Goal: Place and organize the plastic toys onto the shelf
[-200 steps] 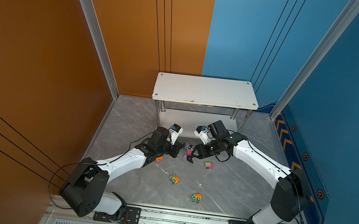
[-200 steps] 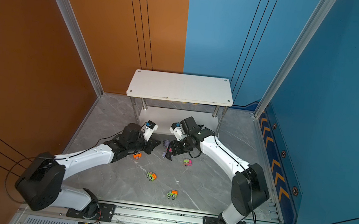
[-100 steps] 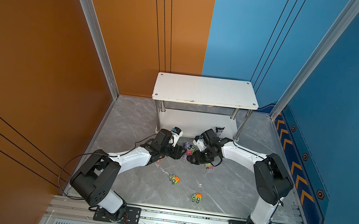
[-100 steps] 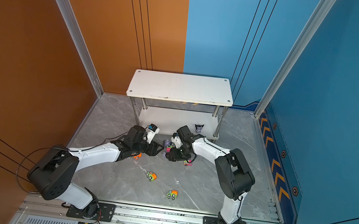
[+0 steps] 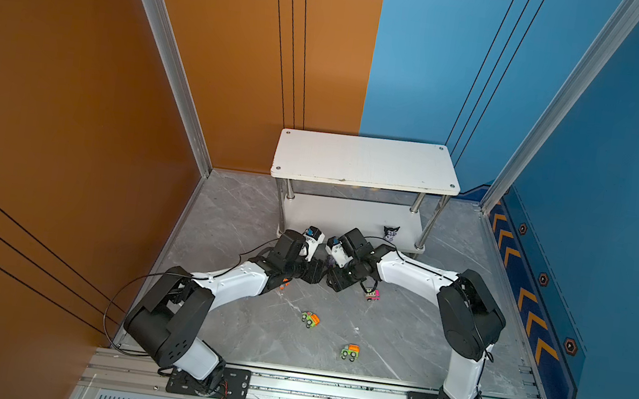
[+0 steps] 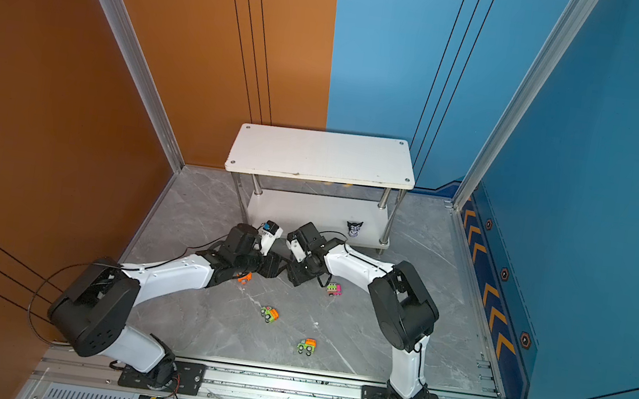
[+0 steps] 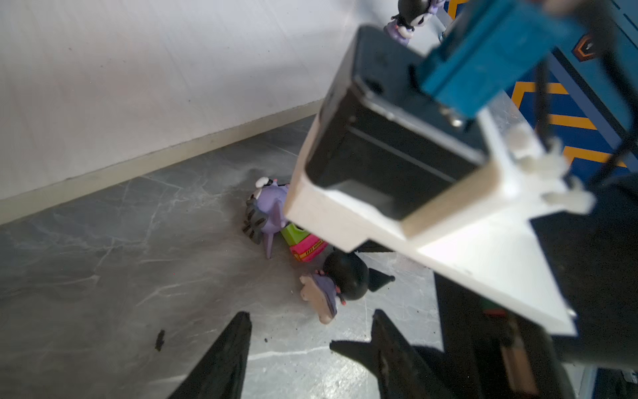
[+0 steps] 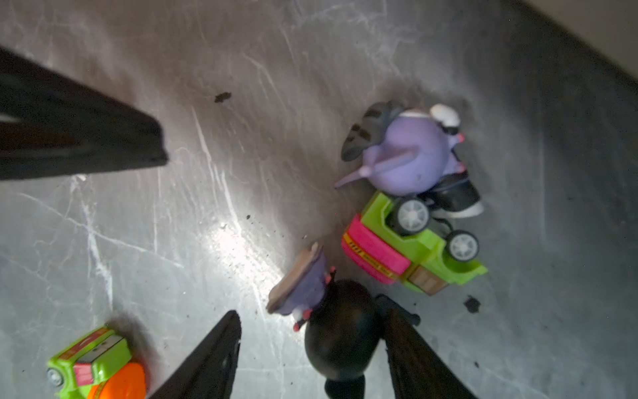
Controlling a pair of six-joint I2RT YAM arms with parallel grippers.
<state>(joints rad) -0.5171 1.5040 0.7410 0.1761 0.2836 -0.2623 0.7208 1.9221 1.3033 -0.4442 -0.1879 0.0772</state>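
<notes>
left hand [image 7: 310,312]: low over the grey marble-pattern surface [image 7: 103,276]. fingers are parted about halfway, with nothing between them.

right hand [image 8: 310,307]: low over the same surface, facing the left hand, tips close together in both top views. fingers are parted and not clamped on anything.

black-headed plastic figurine with purple dress and cat ears [image 8: 341,331]: lies on its side. its head sits between the right hand's fingers (a gap shows on one side of the head). its base lies just ahead of the left hand's fingertips.

green-and-pink plastic truck [image 8: 414,248]: tipped on its side, just beyond the right hand's tips. it rests against the round purple plastic figurine [image 8: 407,152], which lies farther out from both hands.

orange plastic car [image 8: 93,366]: beside the left hand, under its wrist.

pink plastic car [image 5: 372,295]: near the right hand, on its base-ward side.

nearer green-and-orange truck [image 5: 310,319] and farther green-and-orange truck [image 5: 350,352]: well apart from both hands, toward the arm bases.

white two-tier shelf with chrome posts [image 5: 365,160]: behind both hands. an upright black-and-purple figurine [image 5: 390,233] stands on the lower tier, beyond the right hand.
</notes>
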